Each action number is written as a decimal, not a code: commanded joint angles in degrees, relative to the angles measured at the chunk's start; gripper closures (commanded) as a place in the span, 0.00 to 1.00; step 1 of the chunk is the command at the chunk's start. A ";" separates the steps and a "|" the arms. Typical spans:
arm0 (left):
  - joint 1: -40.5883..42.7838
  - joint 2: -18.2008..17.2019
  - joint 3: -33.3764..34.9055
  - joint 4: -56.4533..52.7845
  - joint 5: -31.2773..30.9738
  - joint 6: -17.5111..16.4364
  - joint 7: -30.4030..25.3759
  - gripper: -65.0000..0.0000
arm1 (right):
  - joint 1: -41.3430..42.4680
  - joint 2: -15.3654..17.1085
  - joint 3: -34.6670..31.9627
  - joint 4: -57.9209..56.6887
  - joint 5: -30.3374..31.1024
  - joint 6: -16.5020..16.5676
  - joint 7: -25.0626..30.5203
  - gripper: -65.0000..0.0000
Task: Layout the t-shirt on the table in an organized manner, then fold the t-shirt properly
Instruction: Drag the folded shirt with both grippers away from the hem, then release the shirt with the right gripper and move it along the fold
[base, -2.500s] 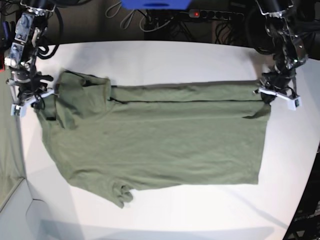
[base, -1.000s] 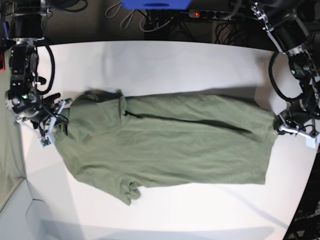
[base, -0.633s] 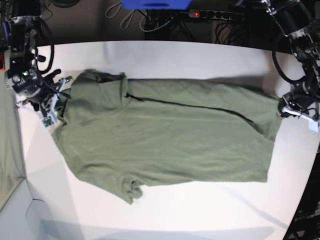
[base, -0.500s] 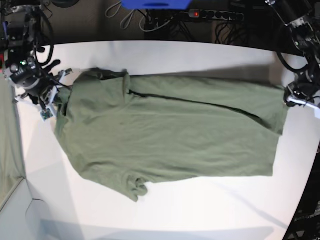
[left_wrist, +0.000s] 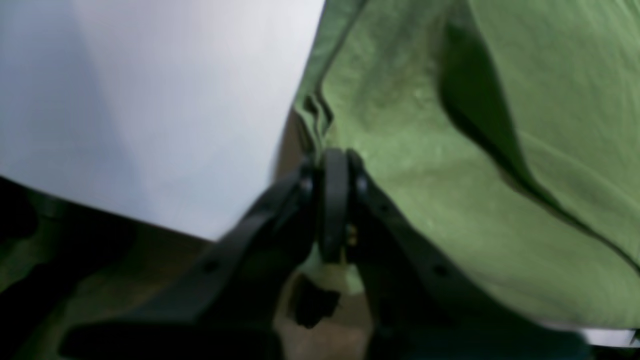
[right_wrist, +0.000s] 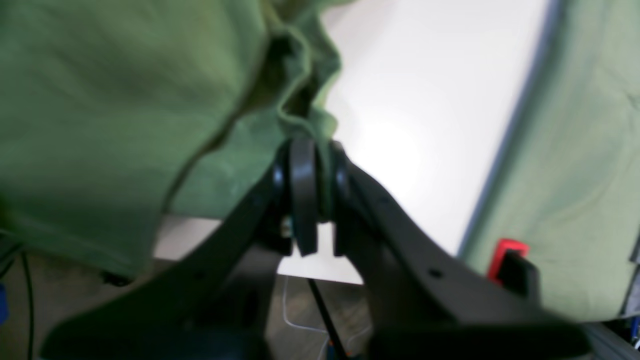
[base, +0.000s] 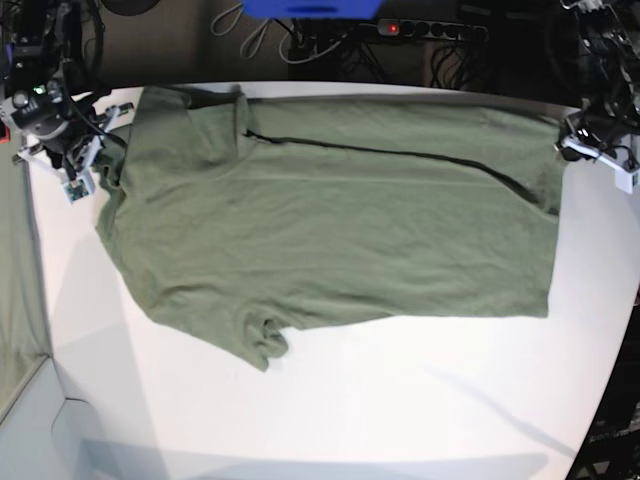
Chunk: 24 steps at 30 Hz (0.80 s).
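Both tools, left tool (base: 588, 150) and right tool (base: 88, 165), pinch the t-shirt (base: 340, 230), now dragged toward twelve o'clock across the surface (base: 330, 420), its fold opening; layout continues.

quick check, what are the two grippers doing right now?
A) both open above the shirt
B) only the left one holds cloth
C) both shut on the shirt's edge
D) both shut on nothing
C: in each wrist view the jaws of the left gripper and right gripper pinch a bunched edge of the t-shirt.
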 joint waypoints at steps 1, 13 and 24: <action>0.43 -0.37 -0.39 0.60 -0.40 -0.14 -0.27 1.00 | -0.26 0.56 0.32 0.62 -0.45 -0.09 0.81 1.00; 1.22 1.03 -0.39 0.16 -0.40 -1.37 -0.27 0.99 | -0.53 -1.55 0.59 0.36 -0.53 -0.09 0.72 0.80; 1.31 1.30 -0.39 0.60 -0.40 -1.28 -0.27 0.52 | -0.97 -6.12 9.64 2.47 -0.45 -0.09 0.72 0.40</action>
